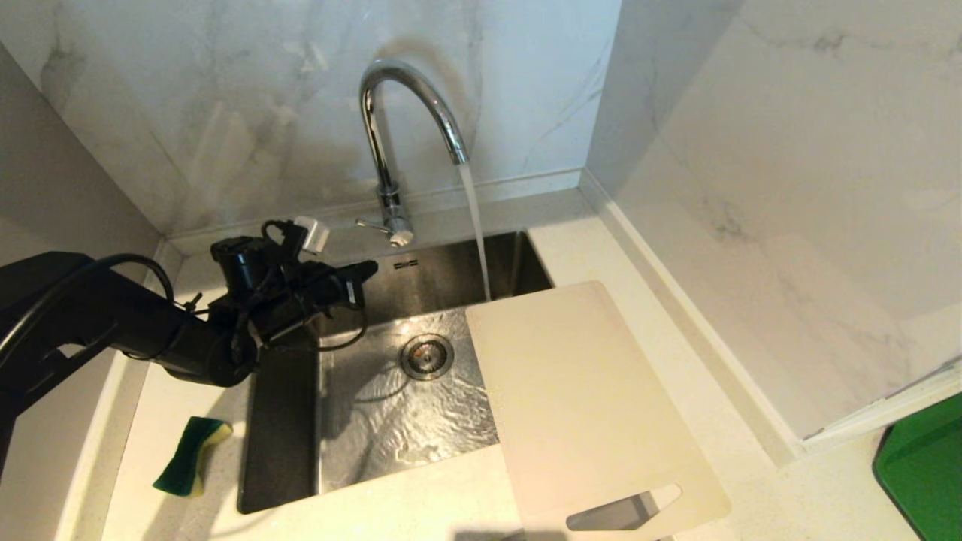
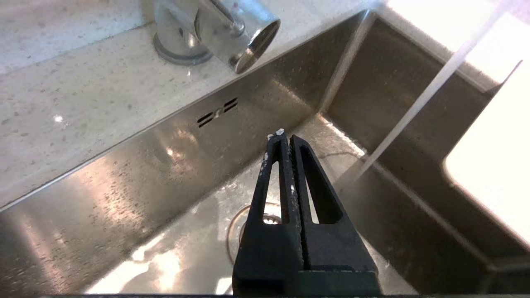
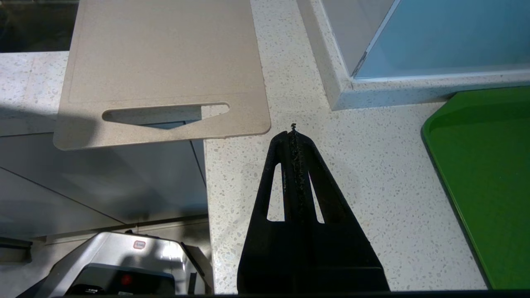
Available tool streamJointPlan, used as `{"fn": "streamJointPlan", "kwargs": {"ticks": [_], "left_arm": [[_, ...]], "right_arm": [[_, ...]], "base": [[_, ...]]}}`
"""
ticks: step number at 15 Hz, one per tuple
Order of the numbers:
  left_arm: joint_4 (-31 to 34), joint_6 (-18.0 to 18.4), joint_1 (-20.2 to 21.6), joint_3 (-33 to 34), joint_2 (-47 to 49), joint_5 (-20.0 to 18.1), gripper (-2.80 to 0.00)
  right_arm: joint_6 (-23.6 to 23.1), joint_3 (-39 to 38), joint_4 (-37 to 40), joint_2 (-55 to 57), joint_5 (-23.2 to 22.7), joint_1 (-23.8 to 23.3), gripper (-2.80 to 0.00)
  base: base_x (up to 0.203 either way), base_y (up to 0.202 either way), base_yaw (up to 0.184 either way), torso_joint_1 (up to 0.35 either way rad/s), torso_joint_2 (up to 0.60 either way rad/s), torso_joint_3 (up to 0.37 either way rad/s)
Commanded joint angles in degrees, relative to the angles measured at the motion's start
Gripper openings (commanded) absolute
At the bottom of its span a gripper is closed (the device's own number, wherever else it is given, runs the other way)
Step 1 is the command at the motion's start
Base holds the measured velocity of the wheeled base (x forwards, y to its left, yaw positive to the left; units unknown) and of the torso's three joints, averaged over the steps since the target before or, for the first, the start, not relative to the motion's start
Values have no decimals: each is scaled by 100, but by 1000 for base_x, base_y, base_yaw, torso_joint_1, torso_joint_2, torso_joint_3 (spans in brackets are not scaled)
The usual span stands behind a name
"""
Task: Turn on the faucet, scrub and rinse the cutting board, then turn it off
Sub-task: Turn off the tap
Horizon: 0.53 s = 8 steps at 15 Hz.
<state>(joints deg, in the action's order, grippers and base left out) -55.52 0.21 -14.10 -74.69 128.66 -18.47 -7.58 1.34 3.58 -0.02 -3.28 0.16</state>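
With water running from the faucet [image 1: 391, 135], bring the empty, closed left tool [image 1: 367, 272] (right tool [image 3: 293, 128] closed too) squarely over the sponge [image 1: 192, 455] before opening.

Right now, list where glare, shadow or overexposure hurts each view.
Head view: the left tool and arm throw shadow on the marble wall and into the sink. Left wrist view: the cutting board is blown out white; bright glare patches on the wet sink floor. Right wrist view: a shadow crosses the cutting board's slot handle.
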Motion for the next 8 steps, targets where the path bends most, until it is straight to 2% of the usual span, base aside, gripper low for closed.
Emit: {"fn": "streamJointPlan", "kwargs": {"ticks": [1, 5, 8], "left_arm": [[-29, -108, -168, -141, -29, 50, -280], [109, -510, -341, -703, 111, 326, -280], [246, -546, -358, -1052, 306, 373, -280]], "right_arm": [[-6, -2, 2, 2, -6, 2, -280], [-6, -2, 2, 2, -6, 2, -280], [-6, -2, 2, 2, -6, 2, -280]], "base": [[0, 0, 0, 0, 0, 0], [0, 0, 0, 0, 0, 0], [0, 0, 0, 0, 0, 0]]}}
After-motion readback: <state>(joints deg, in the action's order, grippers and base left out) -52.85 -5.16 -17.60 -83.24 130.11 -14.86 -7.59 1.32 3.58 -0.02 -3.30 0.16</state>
